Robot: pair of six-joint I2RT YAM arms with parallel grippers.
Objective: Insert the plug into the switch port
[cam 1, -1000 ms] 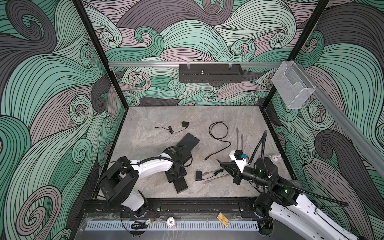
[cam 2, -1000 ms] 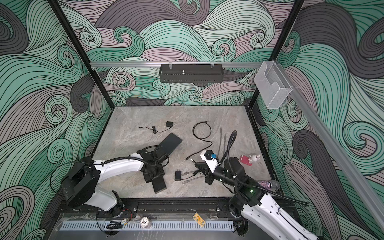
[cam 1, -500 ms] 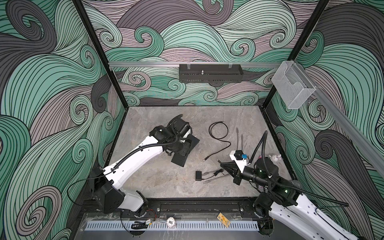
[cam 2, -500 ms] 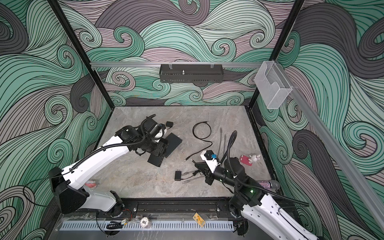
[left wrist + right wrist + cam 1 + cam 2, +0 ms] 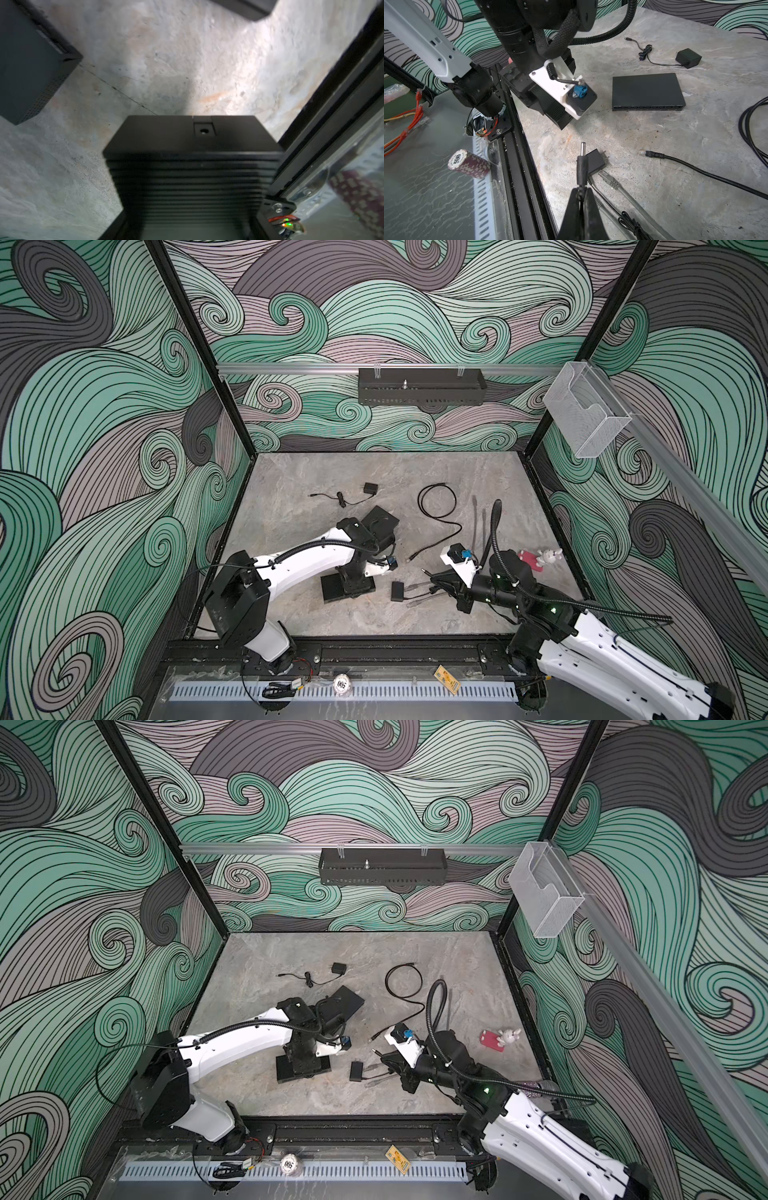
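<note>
Your left gripper (image 5: pixel 353 584) clamps the small switch (image 5: pixel 329 592) low over the front of the table (image 5: pixel 291 497), its round port (image 5: pixel 204 131) plain in the left wrist view. A larger switch (image 5: pixel 384 519) lies flat behind it. Further right you have the power adapter (image 5: pixel 397 591) lying on the table. Your right gripper (image 5: pixel 580 192) is pinched shut on the plug (image 5: pixel 581 166), tip aimed left, well apart from the small switch.

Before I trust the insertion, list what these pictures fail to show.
- Left gripper: fingers under the left arm in both top views, only tips at the bottom edge of left wrist view; grip on box unclear.
- Box port: behind the left arm in right wrist view.
- Switch: ports too small in top views.
- Left wrist view: blurred.
</note>
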